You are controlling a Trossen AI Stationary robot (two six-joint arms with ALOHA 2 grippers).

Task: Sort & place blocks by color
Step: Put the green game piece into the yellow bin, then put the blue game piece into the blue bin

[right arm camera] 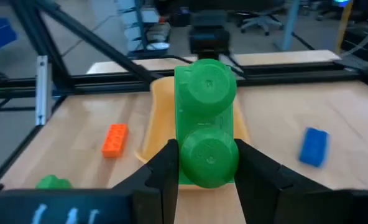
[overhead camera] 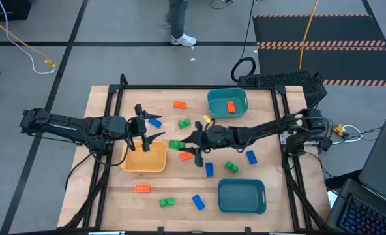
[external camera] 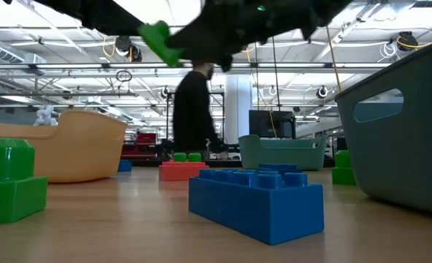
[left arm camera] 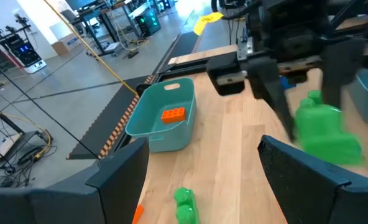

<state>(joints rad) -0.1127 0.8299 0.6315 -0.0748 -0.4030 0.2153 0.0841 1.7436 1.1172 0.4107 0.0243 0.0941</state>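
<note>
R gripper (right arm camera: pixel 202 163) is sitting near bench (overhead camera: pixel 108 189) centre in the high view, just off the yellow tray (overhead camera: pixel 145 158) at its 3 o'clock side. Its fingers (right arm camera: pixel 165 168) are pinching a green block (right arm camera: pixel 206 127), part-closed, block studs facing the wrist cam. In the low view that green block is hanging up off the bench, tilted. L wrist view is showing the same block clamped between the R arm's dark fingers.

L gripper (overhead camera: pixel 143 125) is hovering over the tray's 12 o'clock edge, fingers spread wide, holding nothing.

Other blocks are lying around the bench in the high view:
- orange one (overhead camera: pixel 231 106) is sitting inside the teal tray (overhead camera: pixel 227 102) at 1 o'clock.
- orange (overhead camera: pixel 179 104) and green (overhead camera: pixel 184 123) at approx 12 o'clock of centre.
- blue (overhead camera: pixel 155 121) beside the L gripper.
- blue (overhead camera: pixel 251 156), green (overhead camera: pixel 231 167) and blue (overhead camera: pixel 209 170) at 4–5 o'clock of centre.
- orange (overhead camera: pixel 142 188), green (overhead camera: pixel 166 203) and blue (overhead camera: pixel 198 202) along the 6–7 o'clock edge.

Second teal tray (overhead camera: pixel 242 196) is resting at 5 o'clock, nothing visible in it. A person (external camera: pixel 194 109) is standing beyond the bench in the low view.
</note>
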